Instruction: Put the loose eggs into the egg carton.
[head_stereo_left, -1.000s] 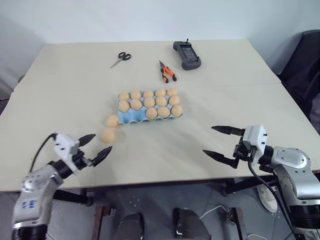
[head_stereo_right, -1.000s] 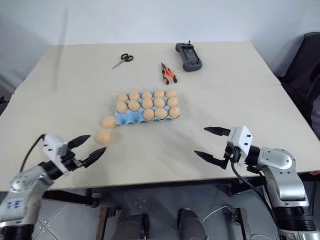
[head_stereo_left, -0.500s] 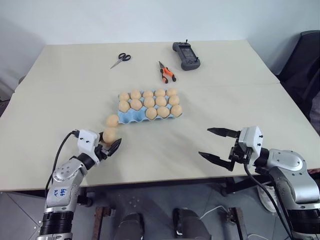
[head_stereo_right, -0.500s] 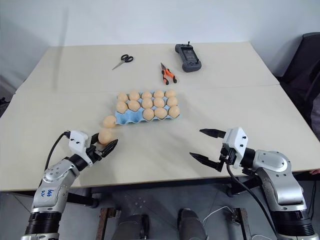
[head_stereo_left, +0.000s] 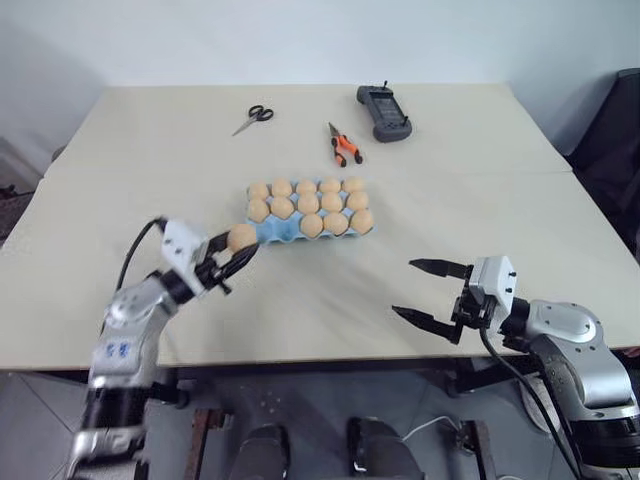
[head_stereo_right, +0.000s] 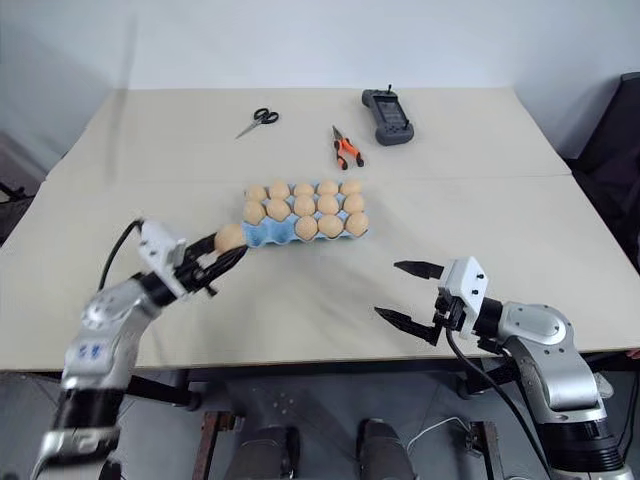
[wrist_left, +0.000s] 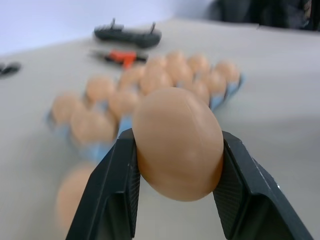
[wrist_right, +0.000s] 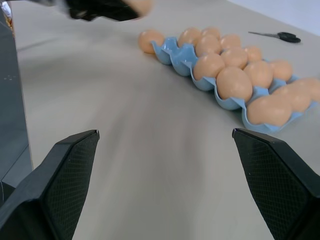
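My left gripper (head_stereo_left: 236, 250) is shut on one of the loose eggs (head_stereo_left: 241, 236), a pale tan-orange oval. It holds this egg above the table just off the left end of the egg carton (head_stereo_left: 272, 232). In the left wrist view the egg (wrist_left: 177, 150) sits squeezed between both black fingers (wrist_left: 117, 190). The light-blue carton holds several eggs. Another loose egg (wrist_right: 150, 40) lies on the table against that carton end. My right gripper (head_stereo_left: 402, 288) hovers open and empty near the table's front right, well clear of the carton.
Behind the carton lie scissors (head_stereo_left: 253, 116), orange-handled pliers (head_stereo_left: 343, 146) and a dark grey handheld device (head_stereo_left: 385, 111). A dark chair (head_stereo_left: 612, 150) stands past the table's right edge. Bare tabletop stretches between the carton and my right gripper.
My left gripper closed on the nearer loose egg, lifted it and carried it forward and right to the carton's left end. The right gripper stayed put. The camera view shifted slightly.
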